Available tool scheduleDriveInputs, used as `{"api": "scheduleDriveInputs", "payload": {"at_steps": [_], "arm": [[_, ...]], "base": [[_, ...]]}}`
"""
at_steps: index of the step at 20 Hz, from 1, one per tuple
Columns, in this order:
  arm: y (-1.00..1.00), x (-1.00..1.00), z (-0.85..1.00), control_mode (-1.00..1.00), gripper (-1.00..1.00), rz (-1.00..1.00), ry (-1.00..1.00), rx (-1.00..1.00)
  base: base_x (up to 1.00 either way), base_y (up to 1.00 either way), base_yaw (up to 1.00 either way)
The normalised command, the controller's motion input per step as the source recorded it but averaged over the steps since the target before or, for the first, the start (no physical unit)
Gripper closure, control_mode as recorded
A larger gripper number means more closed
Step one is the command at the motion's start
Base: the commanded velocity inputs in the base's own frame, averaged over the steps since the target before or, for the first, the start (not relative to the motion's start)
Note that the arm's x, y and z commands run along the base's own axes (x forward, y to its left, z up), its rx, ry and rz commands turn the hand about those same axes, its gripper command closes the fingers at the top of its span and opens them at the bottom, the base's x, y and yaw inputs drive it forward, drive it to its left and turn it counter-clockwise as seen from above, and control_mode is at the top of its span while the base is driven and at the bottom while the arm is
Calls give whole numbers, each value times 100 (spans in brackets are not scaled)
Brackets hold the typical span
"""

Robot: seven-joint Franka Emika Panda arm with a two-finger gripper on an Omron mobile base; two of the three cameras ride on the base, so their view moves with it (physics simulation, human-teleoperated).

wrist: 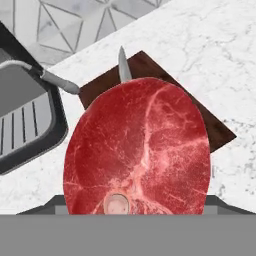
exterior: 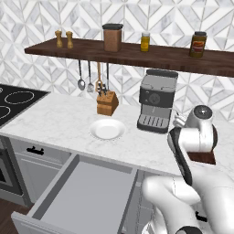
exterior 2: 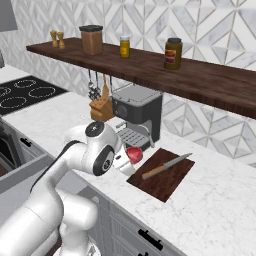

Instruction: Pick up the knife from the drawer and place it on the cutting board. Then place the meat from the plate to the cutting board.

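The red-pink meat (wrist: 137,150) looms large in the hand view and covers the fingertips. In the right base view my gripper (exterior 2: 132,157) is shut on the meat (exterior 2: 134,154) just above the left end of the dark cutting board (exterior 2: 170,182). The knife (exterior 2: 165,165) lies diagonally on the board, brown handle toward me; its blade (wrist: 123,65) pokes out behind the meat over the cutting board (wrist: 212,127). The white plate (exterior: 107,129) sits bare on the counter. The grey drawer (exterior: 87,192) stands pulled open below it. My arm hides most of the cutting board (exterior: 202,158).
A coffee machine (exterior 2: 137,112) stands just left of the board, its drip tray (wrist: 25,125) close to the meat. A knife block (exterior: 106,103) sits behind the plate. A long shelf (exterior: 137,52) with jars hangs above. A stovetop (exterior: 13,100) lies at far left.
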Motion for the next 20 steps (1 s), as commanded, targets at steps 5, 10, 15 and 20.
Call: {"api": "scheduleDriveInputs", "payload": {"at_steps": [5, 10, 15, 20], "arm": [[-100, 0, -2, -100, 100, -17, 4, 2], [-84, 1, -1, -100, 100, -9, 2, 4], [-35, 2, -24, -100, 100, -1, 0, 7], [-9, 11, -42, -100, 100, 0, 0, 7]], "base": [[0, 0, 0], [0, 0, 0], [0, 0, 0], [0, 0, 0]]}}
